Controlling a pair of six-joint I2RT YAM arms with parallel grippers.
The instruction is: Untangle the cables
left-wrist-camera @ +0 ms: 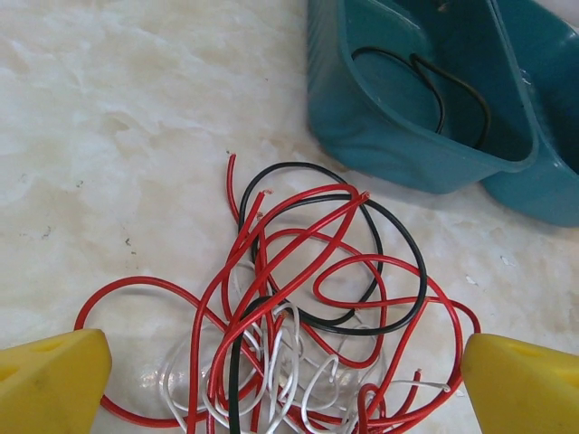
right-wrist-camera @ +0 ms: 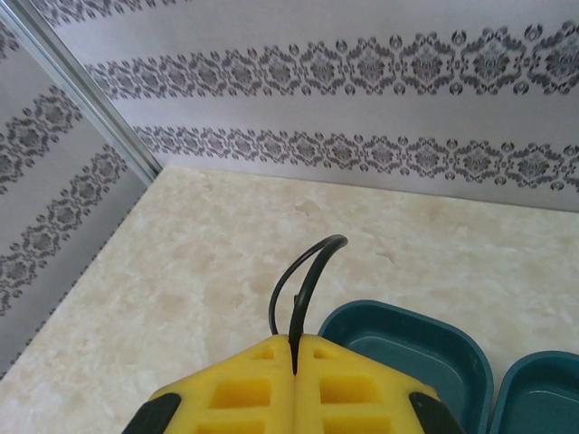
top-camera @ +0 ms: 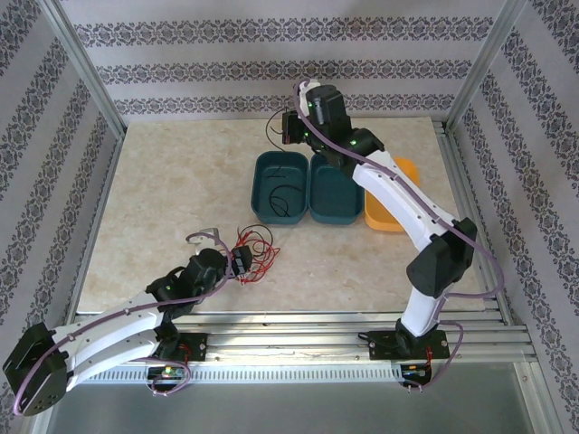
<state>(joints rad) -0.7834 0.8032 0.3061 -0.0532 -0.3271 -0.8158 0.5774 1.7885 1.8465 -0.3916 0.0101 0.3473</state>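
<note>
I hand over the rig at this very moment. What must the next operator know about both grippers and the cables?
The left gripper is open, one finger on each side of the tangle of red, black and white cables on the table.
The right gripper is shut on a black cable, held up near the far end of the left teal bin.
Done: a second black cable lies in that bin.
Left: set down the held cable, probably in a bin, then separate the tangle.

The left arm lay low at lower left, its end effector [top-camera: 244, 262] spread wide; the right arm reached to upper centre, its end effector [top-camera: 288, 128] pinched on a black cable [right-wrist-camera: 309, 262].
</note>
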